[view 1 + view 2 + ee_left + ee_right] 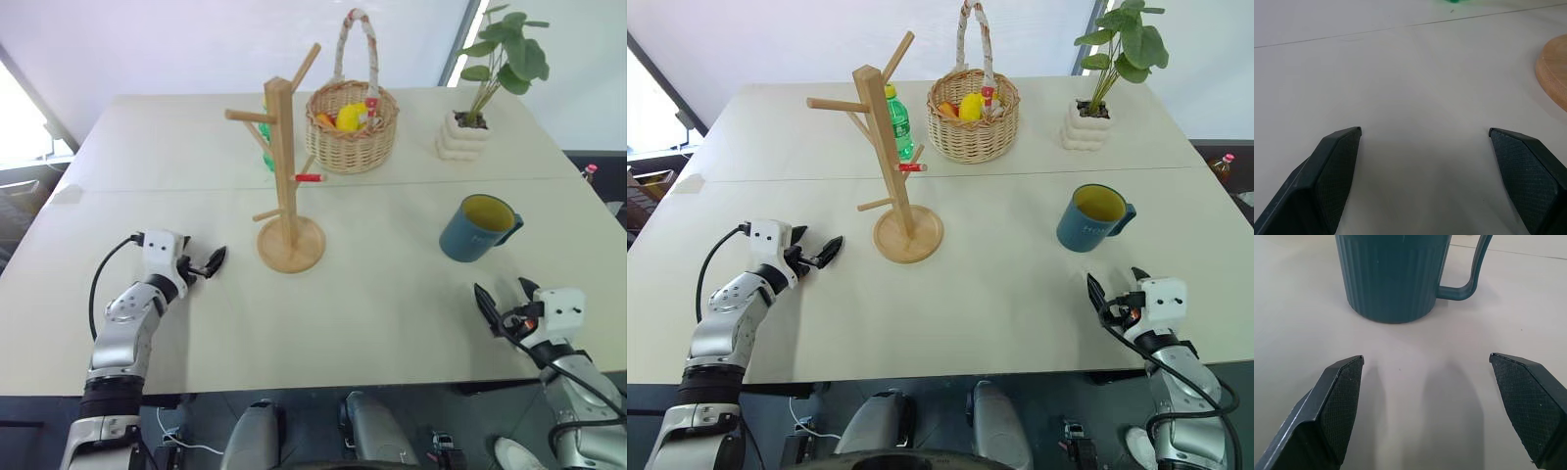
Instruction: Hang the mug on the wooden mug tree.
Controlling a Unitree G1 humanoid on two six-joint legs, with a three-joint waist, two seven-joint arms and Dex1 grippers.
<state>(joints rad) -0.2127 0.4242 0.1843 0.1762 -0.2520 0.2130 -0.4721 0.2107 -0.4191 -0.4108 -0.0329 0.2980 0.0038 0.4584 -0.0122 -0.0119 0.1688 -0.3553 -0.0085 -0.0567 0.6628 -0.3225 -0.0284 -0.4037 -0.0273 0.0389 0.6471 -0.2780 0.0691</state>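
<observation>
Basically, the mug (476,228) stood upright on the matte off-white tabletop (372,304), well to the right of the wooden mug tree (285,166), with nothing gripping it. Mug was blue glazed ceramic with a yellow inside, faintly ribbed cylinder wall in the right wrist view, and one loop handle turned away from the mug tree. Mug tree was light, smooth wood: a square upright post, round pegs angled upward, a flat round disc base, and one red-tipped peg pointing toward the mug's side.

Right tool (503,297) sat low over the tabletop near the edge, in front of the mug and apart from it, with its black fingers (1337,406) spread wide and nothing between them; the pads were cross-hatched and wedge-shaped. Left tool (204,264) hovered just left of the mug tree's base, not touching it, with its fingers also spread wide and empty.

Behind the mug tree sat a round woven wicker basket (351,132) with a tall wrapped hoop handle and yellow and red items inside. A green plastic bottle (898,122) stood behind the post. Farther right of the basket was a white ribbed pot (461,136) with a broad-leafed green plant.
</observation>
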